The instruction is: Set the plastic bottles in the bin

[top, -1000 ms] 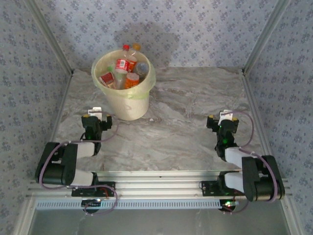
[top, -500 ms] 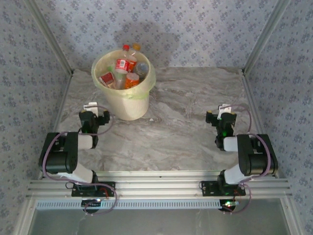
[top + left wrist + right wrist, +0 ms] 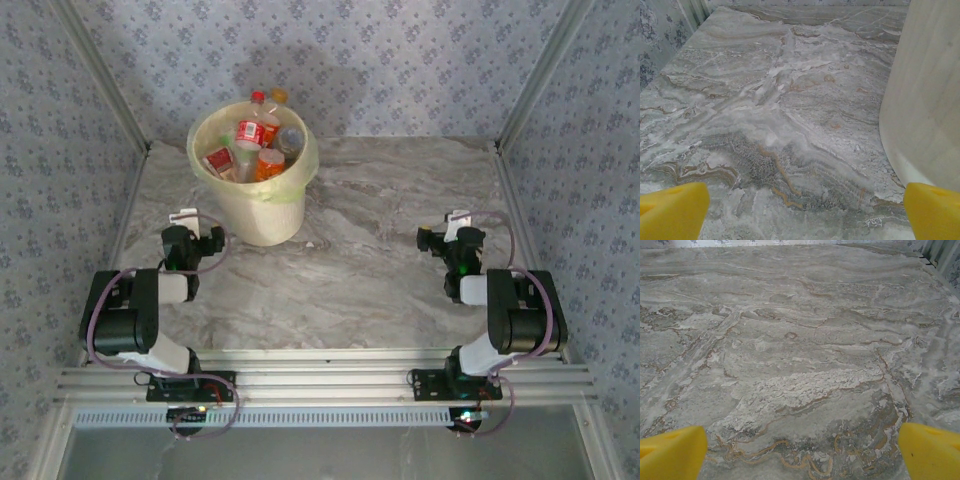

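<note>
The cream-white bin (image 3: 262, 215) stands at the back left of the marble table, its pale yellow bag folded over the rim. Several plastic bottles (image 3: 252, 135) with red and orange labels lie piled inside it. My left gripper (image 3: 192, 232) rests low near the table's left front, just in front of the bin. Its yellow fingertips (image 3: 675, 210) stand wide apart with bare marble between them, and the bin's wall (image 3: 927, 95) rises at the right of the left wrist view. My right gripper (image 3: 452, 232) sits at the right front, fingertips (image 3: 930, 450) spread over bare marble.
The marble tabletop (image 3: 380, 230) is framed by metal posts and patterned walls on three sides. A metal rail (image 3: 320, 370) at the near edge carries both arm bases.
Both arms have shifted slightly away from their bases. The bin and the bottles in it have not moved.
</note>
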Action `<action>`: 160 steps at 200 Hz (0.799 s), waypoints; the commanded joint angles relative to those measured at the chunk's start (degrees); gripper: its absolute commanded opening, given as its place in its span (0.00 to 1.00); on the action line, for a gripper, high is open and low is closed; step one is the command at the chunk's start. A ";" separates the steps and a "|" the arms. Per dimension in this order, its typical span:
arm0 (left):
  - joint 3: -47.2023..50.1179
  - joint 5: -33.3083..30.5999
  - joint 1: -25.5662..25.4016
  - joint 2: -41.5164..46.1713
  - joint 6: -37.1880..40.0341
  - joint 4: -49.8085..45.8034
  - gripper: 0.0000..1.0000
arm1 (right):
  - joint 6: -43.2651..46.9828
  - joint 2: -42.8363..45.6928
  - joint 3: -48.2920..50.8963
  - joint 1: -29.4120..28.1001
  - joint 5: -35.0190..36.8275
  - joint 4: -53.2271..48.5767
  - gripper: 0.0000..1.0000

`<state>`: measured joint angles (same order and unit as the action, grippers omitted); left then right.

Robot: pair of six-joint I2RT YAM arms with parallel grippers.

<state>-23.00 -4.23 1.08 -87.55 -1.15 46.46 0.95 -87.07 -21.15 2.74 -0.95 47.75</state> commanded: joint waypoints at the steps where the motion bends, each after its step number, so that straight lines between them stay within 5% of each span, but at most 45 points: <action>1: -0.73 1.04 -0.05 -0.35 -0.68 0.22 0.99 | 0.54 -0.27 -1.13 -0.07 -0.86 -1.01 1.00; 160: -0.72 1.06 -0.03 -0.34 -0.69 0.21 1.00 | 0.61 -0.25 -1.26 -0.12 -0.44 -1.08 1.00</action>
<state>-23.00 -4.23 1.08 -87.55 -1.13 46.44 0.95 -87.05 -21.17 2.70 -1.32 47.70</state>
